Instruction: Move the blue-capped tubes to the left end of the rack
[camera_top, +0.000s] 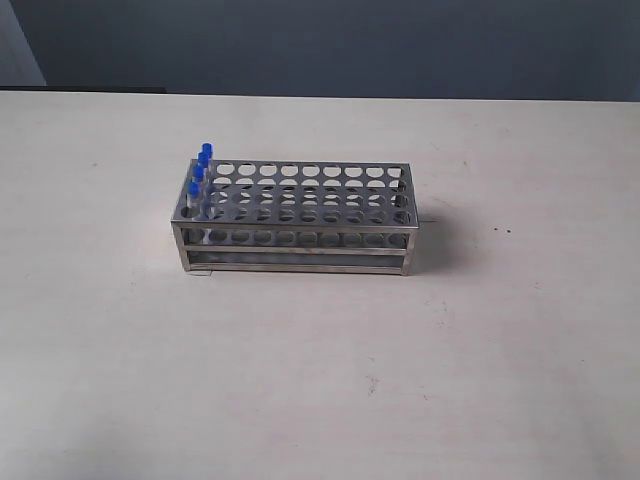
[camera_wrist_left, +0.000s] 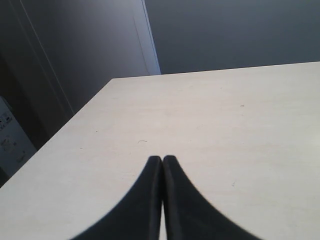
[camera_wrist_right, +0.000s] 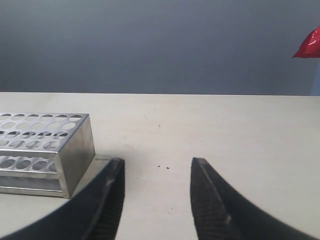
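Observation:
The steel rack (camera_top: 300, 225) stands in the middle of the table in the exterior view. The blue-capped tubes (camera_top: 200, 170) stand in a row in the holes at its left end, caps above the top plate. Neither gripper shows in the exterior view. In the left wrist view my left gripper (camera_wrist_left: 162, 159) is shut with nothing between its fingers, over bare table. My right gripper (camera_wrist_right: 157, 162) is open and empty in the right wrist view, with the rack's end (camera_wrist_right: 45, 150) just beside one finger; no tubes show there.
The pale table (camera_top: 500, 350) stretches around the rack on all sides. Its far edge meets a dark wall (camera_top: 350, 45). A red object (camera_wrist_right: 309, 45) shows at the border of the right wrist view.

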